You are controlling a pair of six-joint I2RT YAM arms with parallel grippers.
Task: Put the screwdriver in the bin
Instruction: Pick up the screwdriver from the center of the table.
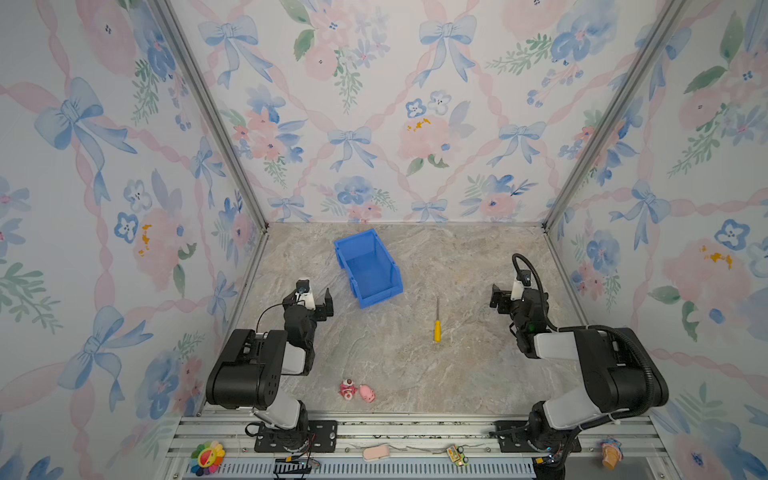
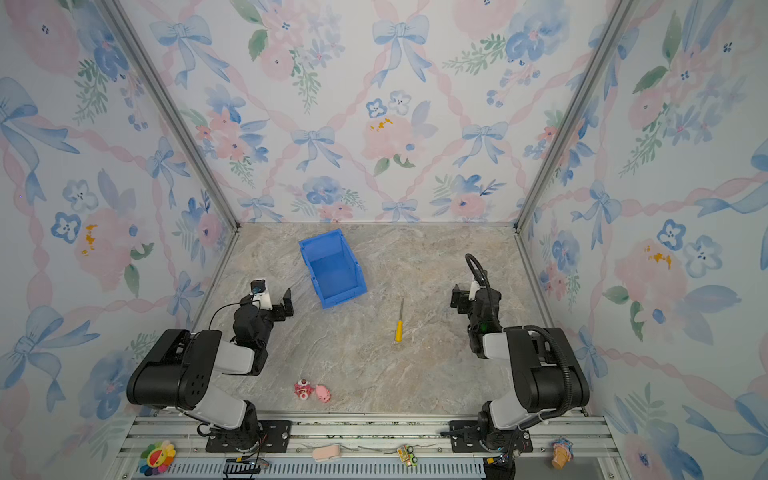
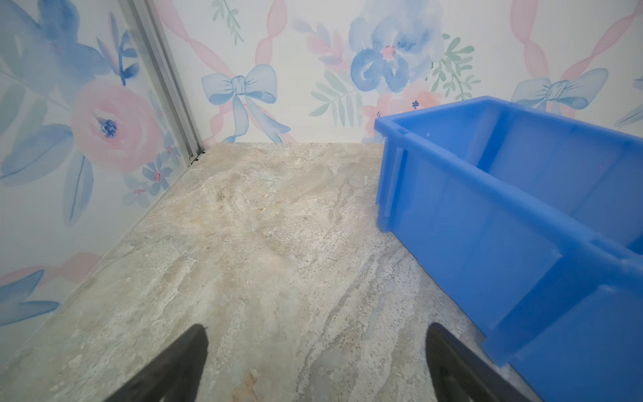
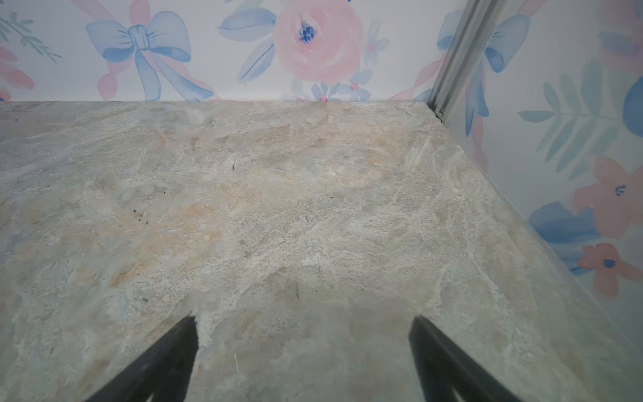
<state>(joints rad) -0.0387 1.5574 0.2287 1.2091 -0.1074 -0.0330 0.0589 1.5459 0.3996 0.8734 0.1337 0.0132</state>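
Pictured in both top views on a marble-patterned tabletop [image 1: 415,374]: the screwdriver [image 1: 436,322] [image 2: 400,322], lying flat in the open, yellow handle toward the arm bases, thin grey shaft toward the back wall. Outside the bin [image 1: 368,268] [image 2: 332,266], off that blue container's near right corner and clear of it, between it and the right gripper [image 1: 505,299] [image 2: 461,299]. Touched by neither arm.

Farther back and left of centre, mouth up and skewed to the table's edges: the bin itself.

Just beside the bin's left side: the left gripper [image 1: 309,301] [image 2: 270,301], dark fingers spread wide in the left wrist view [image 3: 316,330], only bare tabletop between them, blue bin wall [image 3: 469,215] close by one fingertip.

At the table's right side, apart from the screwdriver: the right gripper, fingers likewise set wide apart in the right wrist view [image 4: 303,320], over bare stone-look surface, holding nothing.

Near the front edge, side by side: two small pink toys [image 1: 357,390] [image 2: 311,391].

Along the metal rail [image 1: 415,432] at the arm bases: a rainbow flower toy [image 1: 206,457], a pale pink oblong piece [image 1: 376,452], a tiny toy car [image 1: 457,454].
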